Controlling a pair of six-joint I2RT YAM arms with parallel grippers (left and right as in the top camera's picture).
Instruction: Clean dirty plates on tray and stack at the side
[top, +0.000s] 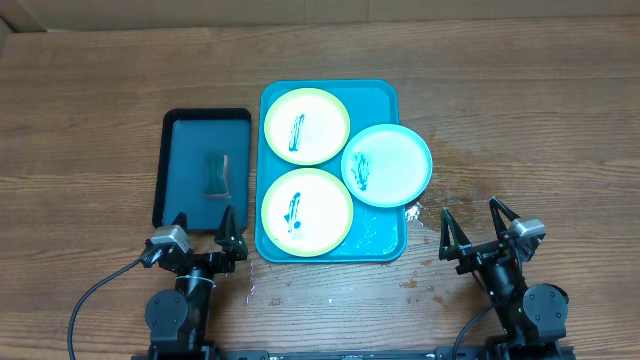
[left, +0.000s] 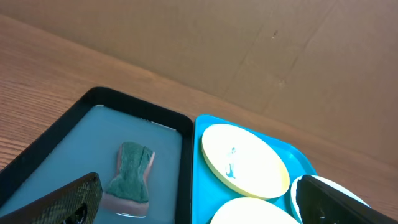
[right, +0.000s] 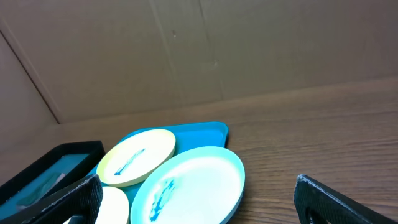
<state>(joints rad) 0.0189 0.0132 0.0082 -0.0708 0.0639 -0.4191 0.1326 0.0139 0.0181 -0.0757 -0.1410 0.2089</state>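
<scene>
The turquoise tray (top: 379, 95) lies at the table's middle. On it are two yellow-green plates, one at the back (top: 306, 125) and one at the front (top: 306, 211), and a light blue plate (top: 387, 165) overhanging the tray's right rim. Each has a dark teal smear. My left gripper (top: 203, 223) is open and empty near the front edge, just in front of the black tray. My right gripper (top: 470, 218) is open and empty, right of the tray's front corner. The left wrist view shows the back plate (left: 245, 159). The right wrist view shows the blue plate (right: 186, 186).
A black tray (top: 177, 130) left of the turquoise one holds pale liquid and a teal sponge (top: 216, 172), also in the left wrist view (left: 130, 173). Wet spots (top: 455, 180) mark the wood right of the tray. A cardboard wall (right: 217, 43) stands behind the table.
</scene>
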